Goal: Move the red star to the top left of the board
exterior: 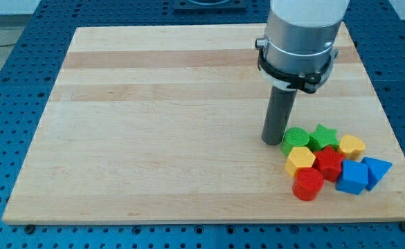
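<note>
Blocks sit bunched together at the view's lower right of the board (154, 124), which lies on the blue perforated desk (8, 83). I have no claw on this arm, only the dark rod, so no claw state can be told. My tip (272, 142) rests on the wood just left of the green cylinder (295, 140), touching it or very nearly so. Right of that cylinder is the green star (323, 136), and further right a yellow block (352, 146), its shape unclear to me. Below the green cylinder lies a yellow hexagon-like block (300, 160). The red star (329, 164) is in the middle of the bunch, below the green star and just right of the yellow hexagon-like block, hemmed in on all sides. The red cylinder (307, 185) stands at the bunch's bottom, just below-left of the red star. A blue cube (352, 177) touches the red star's right side, with a blue triangle (377, 170) beside it at the far right. The board's top left is well apart from the red star.
</note>
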Controlling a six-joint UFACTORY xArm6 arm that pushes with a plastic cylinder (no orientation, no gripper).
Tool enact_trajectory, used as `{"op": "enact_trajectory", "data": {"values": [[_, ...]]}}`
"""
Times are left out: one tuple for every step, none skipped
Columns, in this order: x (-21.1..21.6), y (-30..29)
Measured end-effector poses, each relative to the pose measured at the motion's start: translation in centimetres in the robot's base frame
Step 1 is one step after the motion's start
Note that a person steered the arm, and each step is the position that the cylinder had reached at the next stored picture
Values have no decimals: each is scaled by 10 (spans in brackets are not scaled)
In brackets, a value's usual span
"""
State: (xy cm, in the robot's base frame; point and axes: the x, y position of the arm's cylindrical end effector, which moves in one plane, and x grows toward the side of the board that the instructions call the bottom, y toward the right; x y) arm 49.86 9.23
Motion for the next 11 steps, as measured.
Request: {"op": "enact_trajectory", "data": {"values": [[28, -14], [80, -18], [120, -18], [120, 19], [120, 87], [112, 85], [92, 84], [81, 90], [69, 92], [54, 93], [48, 90]]}}
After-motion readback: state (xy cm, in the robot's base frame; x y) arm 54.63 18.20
